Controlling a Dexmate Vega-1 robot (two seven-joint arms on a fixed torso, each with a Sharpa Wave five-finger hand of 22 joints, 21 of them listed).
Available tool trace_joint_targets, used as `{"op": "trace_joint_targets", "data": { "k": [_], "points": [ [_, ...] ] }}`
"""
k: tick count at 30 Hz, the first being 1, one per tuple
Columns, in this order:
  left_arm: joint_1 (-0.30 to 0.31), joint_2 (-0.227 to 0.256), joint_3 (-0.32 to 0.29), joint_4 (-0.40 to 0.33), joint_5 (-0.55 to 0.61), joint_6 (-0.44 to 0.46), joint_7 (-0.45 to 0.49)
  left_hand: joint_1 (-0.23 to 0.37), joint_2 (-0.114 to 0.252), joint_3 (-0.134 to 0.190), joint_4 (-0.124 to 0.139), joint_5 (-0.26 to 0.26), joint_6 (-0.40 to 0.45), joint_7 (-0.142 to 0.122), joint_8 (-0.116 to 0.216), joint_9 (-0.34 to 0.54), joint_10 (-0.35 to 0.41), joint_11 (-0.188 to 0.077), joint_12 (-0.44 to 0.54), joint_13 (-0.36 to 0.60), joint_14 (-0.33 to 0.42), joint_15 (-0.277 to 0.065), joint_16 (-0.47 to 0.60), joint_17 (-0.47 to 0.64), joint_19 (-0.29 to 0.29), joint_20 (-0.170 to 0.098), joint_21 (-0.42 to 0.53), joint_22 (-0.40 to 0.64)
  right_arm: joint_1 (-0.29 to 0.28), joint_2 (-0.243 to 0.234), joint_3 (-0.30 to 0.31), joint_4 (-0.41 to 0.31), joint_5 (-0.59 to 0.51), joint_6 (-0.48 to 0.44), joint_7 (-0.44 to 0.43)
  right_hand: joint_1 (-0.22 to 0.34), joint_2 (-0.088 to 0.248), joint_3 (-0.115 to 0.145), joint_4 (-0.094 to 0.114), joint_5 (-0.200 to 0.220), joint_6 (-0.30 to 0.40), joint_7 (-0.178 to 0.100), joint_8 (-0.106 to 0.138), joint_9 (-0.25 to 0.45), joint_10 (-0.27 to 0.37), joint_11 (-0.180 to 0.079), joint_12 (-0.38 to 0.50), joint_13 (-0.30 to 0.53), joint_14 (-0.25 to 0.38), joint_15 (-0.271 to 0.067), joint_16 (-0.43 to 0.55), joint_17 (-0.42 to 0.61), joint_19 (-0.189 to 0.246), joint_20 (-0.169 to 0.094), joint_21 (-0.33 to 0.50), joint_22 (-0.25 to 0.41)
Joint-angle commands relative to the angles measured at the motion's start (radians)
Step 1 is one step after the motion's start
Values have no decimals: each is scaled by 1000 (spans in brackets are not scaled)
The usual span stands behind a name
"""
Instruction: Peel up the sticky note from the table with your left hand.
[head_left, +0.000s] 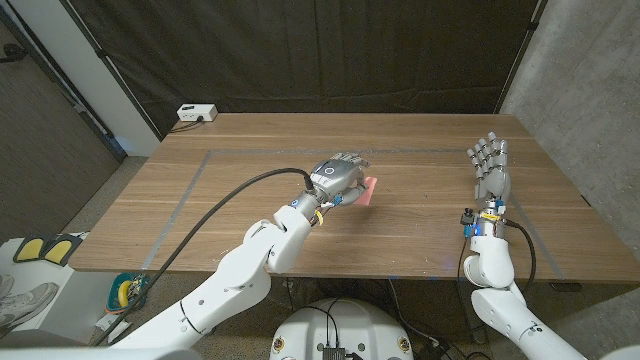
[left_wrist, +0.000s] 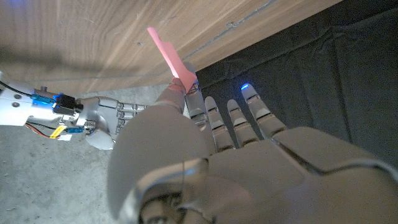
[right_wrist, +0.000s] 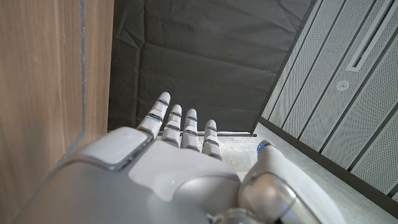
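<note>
A pink sticky note shows at the middle of the wooden table, just beside my left hand. In the left wrist view the note is pinched by one end between the thumb and a finger of my left hand, sticking out over the wood, lifted off the surface. The other fingers of that hand are stretched out. My right hand stands upright near the table's right side, fingers apart and holding nothing; its fingers point toward the dark curtain.
A white power strip lies at the table's far left corner. Grey tape lines mark a rectangle on the wood. A black curtain hangs behind the table. Shoes lie on a white stand at the left, beside a green basket.
</note>
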Motion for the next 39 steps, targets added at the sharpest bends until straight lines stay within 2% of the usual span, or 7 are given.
{"op": "trace_joint_targets", "data": {
  "k": [1, 4, 7, 14, 20, 29, 39],
  "points": [
    [54, -89, -44, 117, -130, -22, 554, -8, 1, 4, 6, 0, 38, -51, 7, 3, -15, 10, -11, 0, 7, 4, 8, 3, 2, 10, 11, 1, 7, -14, -2, -46, -31, -61, -26, -6, 2, 5, 0, 9, 10, 5, 3, 3, 4, 0, -2, 2, 5, 0, -2, 0, 4, -3, -1, 2],
    [37, -108, -45, 161, -142, -31, 641, -8, 2, 6, 5, 0, 33, -47, 9, 7, -9, 7, -11, 0, 8, 1, 8, 3, 8, 6, 15, 1, 14, -16, -4, -52, -35, -77, -26, -6, 2, 5, 0, 9, 10, 5, 3, 3, 4, 0, -2, 2, 6, -2, -2, 0, 4, -2, -1, 2],
    [26, -129, -69, 206, -253, -106, 708, -11, 5, 10, 7, 1, 27, -43, 13, 12, 2, 12, -9, 0, 16, -5, 12, 4, 13, 1, 19, 1, 29, -20, -11, -54, -34, -96, -17, -6, 1, 5, -1, 9, 10, 5, 3, 3, 5, 0, -2, 2, 6, -2, -2, 0, 6, -3, -1, 2],
    [24, -154, -103, 228, -377, -157, 742, -15, 0, 13, 6, 1, 30, -50, 22, 16, 28, 3, -3, 1, 12, 5, 9, 3, 12, 3, 22, 0, 52, -26, -16, -66, -36, -139, -4, -6, 0, 6, -1, 9, 12, 8, 4, 3, 5, 2, -2, 2, 7, -2, -3, 0, 6, -9, -3, 2],
    [29, -174, -150, 239, -527, -231, 720, -17, -2, 17, 4, 2, 26, -47, 23, 12, 5, 14, -17, 2, 10, 9, 8, 3, 8, 6, 24, 0, 69, -31, -16, -85, -36, -175, 8, -6, -1, 6, -2, 9, 18, 11, 5, 3, 3, 3, -3, 2, 9, -4, -2, 0, 14, -12, -2, 2],
    [37, -188, -252, 250, -877, -363, 529, -21, 5, 26, 5, 5, 7, -37, 24, 15, -13, 32, -31, 1, -3, 30, 4, 5, -1, 16, 25, -1, 96, -45, -20, -104, -6, -237, 63, -7, -3, 5, -3, 8, 33, 15, 10, 3, 3, 4, -3, 2, 11, -5, -3, 0, 17, -11, -3, 2],
    [4, -216, -308, 301, -1150, -409, 348, -20, 10, 37, 4, 9, -10, -21, 31, 27, -6, 42, -34, 2, -9, 44, 3, 7, -19, 29, 23, -1, 124, -22, -12, -86, -9, -267, 78, -8, -5, 5, -4, 8, 45, 22, 13, 3, 7, 5, -2, 2, 10, -2, -5, 0, 17, -10, -6, 2]
  ]
}}
